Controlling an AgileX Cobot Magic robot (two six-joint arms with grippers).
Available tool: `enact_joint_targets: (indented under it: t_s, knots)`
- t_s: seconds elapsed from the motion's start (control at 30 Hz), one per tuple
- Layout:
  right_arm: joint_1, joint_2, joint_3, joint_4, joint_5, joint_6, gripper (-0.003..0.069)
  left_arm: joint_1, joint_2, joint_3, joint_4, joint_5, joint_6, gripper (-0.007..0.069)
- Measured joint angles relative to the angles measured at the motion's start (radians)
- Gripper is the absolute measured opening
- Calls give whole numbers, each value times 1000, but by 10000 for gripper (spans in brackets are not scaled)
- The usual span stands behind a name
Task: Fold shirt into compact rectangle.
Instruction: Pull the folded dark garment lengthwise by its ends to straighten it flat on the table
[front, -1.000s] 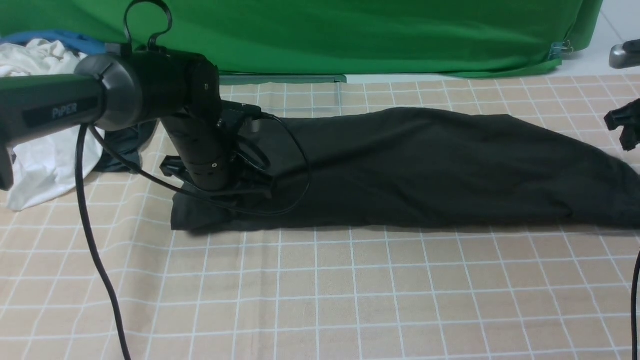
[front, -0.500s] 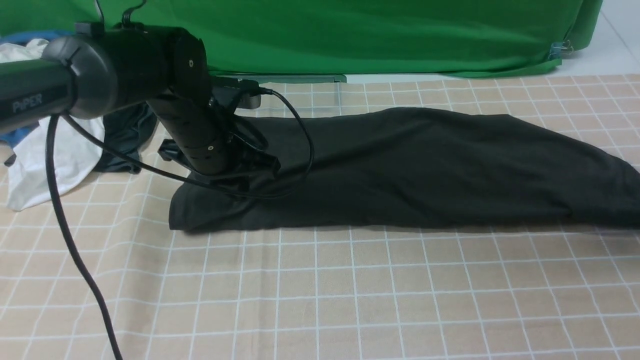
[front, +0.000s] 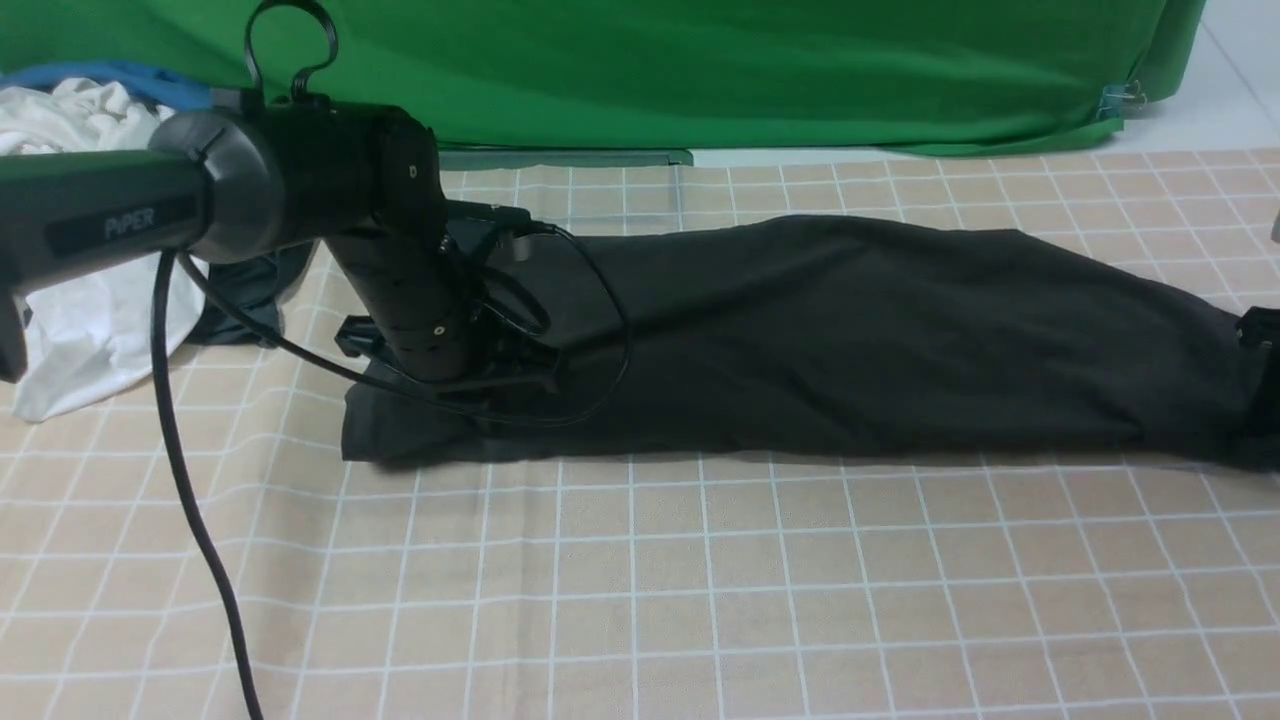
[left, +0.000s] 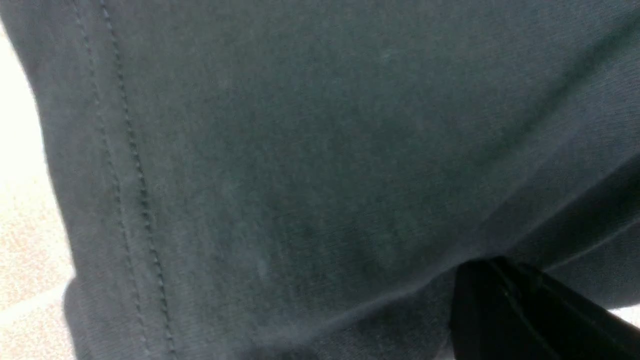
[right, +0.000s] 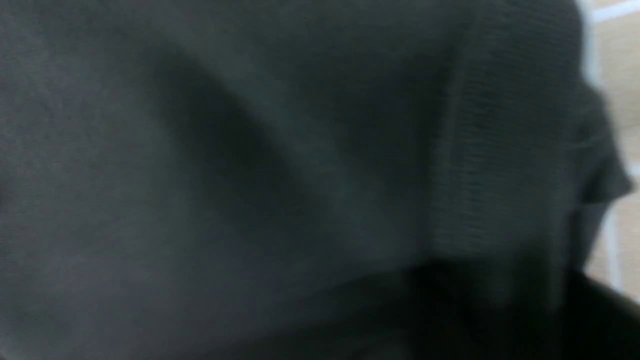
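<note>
lying beside black shirt (front: 850, 340): white garment (front: 90, 320) | blocking its left end: left arm (front: 400, 270), cable (front: 185, 480) | pressing together: left tool (left: 510, 315), hold hidden | running off frame: right tool (front: 1262, 350), cannot tell state

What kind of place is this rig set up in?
Likely a robot lab or recording studio, not a home: green backdrop behind, grid-printed cloth as the work surface, a black shirt laid out with a robot arm over one end, spare clothes heaped beside.
</note>
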Motion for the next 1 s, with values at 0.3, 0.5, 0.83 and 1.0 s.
enact_joint_targets:
  t_s: [0.3, 0.5, 0.83, 1.0]
  knots:
    - [-3, -16, -85, -139, 120, -33, 55, 3, 0, 0, -1, -1, 26, 18]
    - [-7, -18, -120, -187, 158, -33, 62, 9, 0, 0, -6, 3, 26, 18]
    - [-1, -15, -193, -333, 195, 96, 365, 10, -70, -19, -6, 25, -6, 18]
    - [73, -18, -338, -176, 202, 29, 248, 10, -91, -122, -25, 32, -23, 18]
